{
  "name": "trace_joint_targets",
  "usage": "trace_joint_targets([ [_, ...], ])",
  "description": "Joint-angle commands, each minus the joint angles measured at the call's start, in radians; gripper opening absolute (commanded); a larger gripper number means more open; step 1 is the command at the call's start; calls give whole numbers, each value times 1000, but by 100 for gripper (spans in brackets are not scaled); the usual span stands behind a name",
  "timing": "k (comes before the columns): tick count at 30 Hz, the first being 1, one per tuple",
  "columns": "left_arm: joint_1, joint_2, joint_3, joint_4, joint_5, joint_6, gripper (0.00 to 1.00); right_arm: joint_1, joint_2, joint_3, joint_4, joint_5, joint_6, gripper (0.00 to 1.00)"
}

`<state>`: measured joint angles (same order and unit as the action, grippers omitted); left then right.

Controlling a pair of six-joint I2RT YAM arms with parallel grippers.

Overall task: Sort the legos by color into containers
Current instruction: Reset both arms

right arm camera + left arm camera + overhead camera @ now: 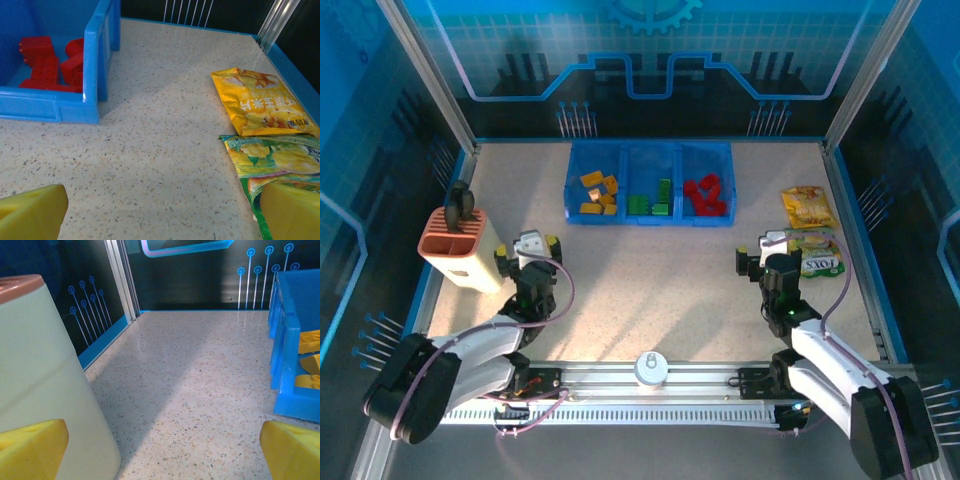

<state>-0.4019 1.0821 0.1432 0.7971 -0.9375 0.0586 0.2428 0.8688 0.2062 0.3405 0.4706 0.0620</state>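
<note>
While legos (598, 192) lie sorted in tray (650, 220), left claw (527, 248), right claw (767, 250) gape wide (empty), open table (650, 290) between.

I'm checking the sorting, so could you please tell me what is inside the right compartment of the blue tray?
Red legos lie heaped in the right compartment; no other colour shows. The upper ones cover whatever lies beneath them.
</note>
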Motion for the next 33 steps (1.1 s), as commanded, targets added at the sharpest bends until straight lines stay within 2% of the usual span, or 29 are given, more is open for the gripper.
trace_joint_targets([
  [1,16,36,-6,109,34,-5,99,-20,23,-10,108,15,-9,100],
  [10,43,169,8,273,66,16,99,-37,117,-9,242,17,-15,100],
  [21,46,387,17,603,73,108,99,-45,224,-10,397,15,-38,100],
  [33,61,406,29,605,66,114,99,-46,309,-20,544,21,-57,100],
])
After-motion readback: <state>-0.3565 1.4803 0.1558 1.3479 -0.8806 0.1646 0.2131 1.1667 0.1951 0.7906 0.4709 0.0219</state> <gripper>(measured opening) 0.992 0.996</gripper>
